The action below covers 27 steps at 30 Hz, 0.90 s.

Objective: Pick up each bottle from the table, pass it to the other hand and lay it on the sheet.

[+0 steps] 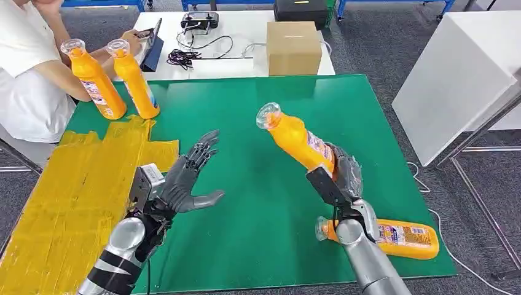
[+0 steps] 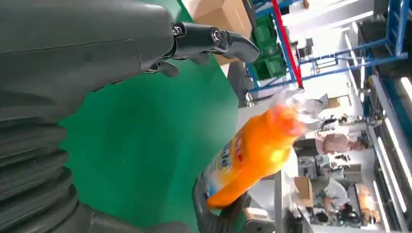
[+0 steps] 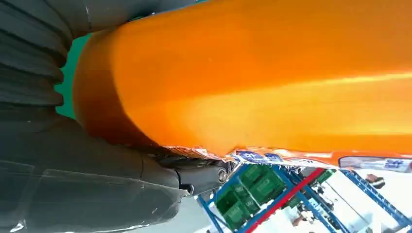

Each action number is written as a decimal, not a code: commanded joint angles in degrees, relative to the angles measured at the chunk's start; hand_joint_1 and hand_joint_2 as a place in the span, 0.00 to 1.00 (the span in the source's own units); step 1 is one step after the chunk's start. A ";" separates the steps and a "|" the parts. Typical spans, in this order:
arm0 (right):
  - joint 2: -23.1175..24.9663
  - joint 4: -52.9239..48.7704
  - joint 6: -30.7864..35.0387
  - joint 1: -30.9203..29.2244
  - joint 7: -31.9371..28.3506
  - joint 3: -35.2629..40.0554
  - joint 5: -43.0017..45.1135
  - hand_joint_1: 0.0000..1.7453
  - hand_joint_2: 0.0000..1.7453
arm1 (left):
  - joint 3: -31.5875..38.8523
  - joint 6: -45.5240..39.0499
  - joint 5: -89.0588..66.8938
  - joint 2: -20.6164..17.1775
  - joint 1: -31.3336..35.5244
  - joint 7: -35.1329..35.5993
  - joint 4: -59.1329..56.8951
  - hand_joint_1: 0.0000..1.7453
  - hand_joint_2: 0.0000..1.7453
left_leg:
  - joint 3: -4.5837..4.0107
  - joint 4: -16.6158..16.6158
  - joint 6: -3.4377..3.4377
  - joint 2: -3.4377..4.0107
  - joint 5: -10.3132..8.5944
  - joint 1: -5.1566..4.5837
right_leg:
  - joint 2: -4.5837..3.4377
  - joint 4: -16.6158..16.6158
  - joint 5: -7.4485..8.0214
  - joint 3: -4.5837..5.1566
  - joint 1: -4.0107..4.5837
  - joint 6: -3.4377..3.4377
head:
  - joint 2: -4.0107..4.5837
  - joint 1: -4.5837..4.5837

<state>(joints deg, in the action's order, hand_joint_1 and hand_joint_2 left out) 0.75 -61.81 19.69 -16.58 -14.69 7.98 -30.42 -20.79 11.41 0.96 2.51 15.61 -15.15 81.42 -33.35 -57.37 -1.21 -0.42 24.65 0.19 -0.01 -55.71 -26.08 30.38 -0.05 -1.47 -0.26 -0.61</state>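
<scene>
The handover could go wrong here, I think: the right hand (image 1: 344, 172) grips the orange bottle (image 1: 293, 136) only at its bottom end, so the long tilted bottle could swing or slip when the other hand grabs it. If the left hand (image 1: 187, 178) closes too soon, it may bump the bottle away and drop it on the green desk (image 1: 258, 203). Nearest to the robot, just behind the right arm, a second bottle (image 1: 399, 238) lies flat on the desk, and a fall could knock it and make it roll off the edge. The right hand is wrapped tight around the held bottle, which leans with its clear cap toward the middle of the desk. The left hand is spread wide, palm turned toward the bottle, holding and touching nothing, and there is a gap between them. The yellow sheet (image 1: 74, 196) lies on the left side of the desk. At the far corner of the sheet, two more bottles (image 1: 113, 77) stand upright beside a person in white (image 1: 27, 92).
</scene>
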 commanded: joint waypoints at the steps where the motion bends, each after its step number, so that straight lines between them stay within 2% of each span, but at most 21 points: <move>1: 4.47 -0.83 0.00 -0.63 -1.71 -1.82 3.60 1.00 1.00 | -4.07 -0.12 0.65 -0.60 3.57 0.68 -4.06 0.00 1.00 | 0.12 0.02 0.05 0.01 0.05 0.03 | 0.03 0.07 -0.04 -0.16 0.03 -0.02 | 0.00 0.00; 3: 5.85 -1.78 -2.60 -0.14 -4.09 -0.87 7.88 1.00 1.00 | -4.70 0.27 1.61 -0.59 4.05 0.79 -4.65 0.00 1.00 | 0.22 0.04 0.08 0.04 0.08 0.07 | 0.02 0.13 -0.04 -0.28 0.08 -0.01 | 0.00 0.00; 8: 6.59 -2.17 -3.12 0.16 -4.63 0.10 8.60 1.00 1.00 | -4.96 0.36 1.83 -0.52 4.34 0.79 -4.92 0.00 1.00 | 0.21 0.05 0.10 0.09 0.08 0.06 | -0.03 0.11 -0.04 -0.24 0.07 0.01 | 0.00 0.00; 9: 8.43 -3.77 -6.25 0.46 -7.24 3.98 12.61 1.00 1.00 | -6.21 1.02 3.08 -0.32 6.05 0.85 -5.97 0.00 1.00 | 0.02 0.01 0.05 0.04 0.02 -0.01 | -0.02 0.01 -0.02 -0.02 0.01 0.01 | 0.00 0.00; 11: 9.10 -3.33 -7.56 -0.19 -7.09 7.20 14.85 1.00 1.00 | -7.16 1.13 4.01 -0.30 7.12 1.08 -6.35 0.00 1.00 | 0.01 -0.03 0.08 0.06 0.05 0.04 | -0.03 -0.01 -0.02 -0.02 0.05 0.03 | 0.00 0.00; 14: 9.26 -3.32 -7.49 -0.19 -7.07 7.34 14.93 1.00 1.00 | -7.19 1.11 4.05 -0.28 7.16 1.09 -6.34 0.00 1.00 | 0.01 0.01 0.05 0.05 0.02 0.02 | -0.02 0.01 -0.01 0.00 0.04 0.00 | 0.00 0.00; 17: 9.21 -3.88 -10.85 0.03 -8.16 11.83 17.24 1.00 1.00 | -7.42 0.90 5.64 -0.44 7.48 1.27 -6.83 0.00 1.00 | 0.00 0.01 0.03 0.03 0.01 0.05 | 0.00 0.01 -0.01 0.01 0.02 -0.01 | 0.00 0.00; 21: 10.46 -4.66 -12.78 0.91 -8.29 19.21 17.12 1.00 1.00 | -7.09 0.46 7.06 -0.54 7.70 1.19 -7.71 0.00 1.00 | 0.00 0.01 0.04 0.08 0.03 0.05 | -0.05 0.00 -0.02 0.00 0.02 -0.01 | 0.00 0.00; 23: 11.10 -4.74 -12.55 1.31 -8.42 20.05 16.94 1.00 1.00 | -7.04 0.46 7.14 -0.62 7.69 1.16 -7.73 0.00 1.00 | 0.05 0.03 0.07 0.13 0.06 0.07 | -0.10 0.02 -0.03 -0.05 0.05 0.01 | 0.00 -0.02; 27: 10.04 -4.42 -14.28 0.66 -8.00 28.46 15.96 1.00 1.00 | -6.69 0.31 8.36 -0.65 7.77 0.81 -8.16 0.00 1.00 | -0.03 0.03 0.04 0.02 0.01 0.04 | 0.00 0.01 -0.02 0.04 0.02 0.01 | 0.00 0.00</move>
<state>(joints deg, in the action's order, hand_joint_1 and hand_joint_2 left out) 12.04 -66.75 6.95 -14.27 -23.04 23.20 -13.81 -26.62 12.06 8.07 2.62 20.48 -14.29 77.92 -33.45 -57.36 -1.20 -0.44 24.64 0.21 0.00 -55.73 -26.09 30.48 -0.05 -1.46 -0.26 -0.61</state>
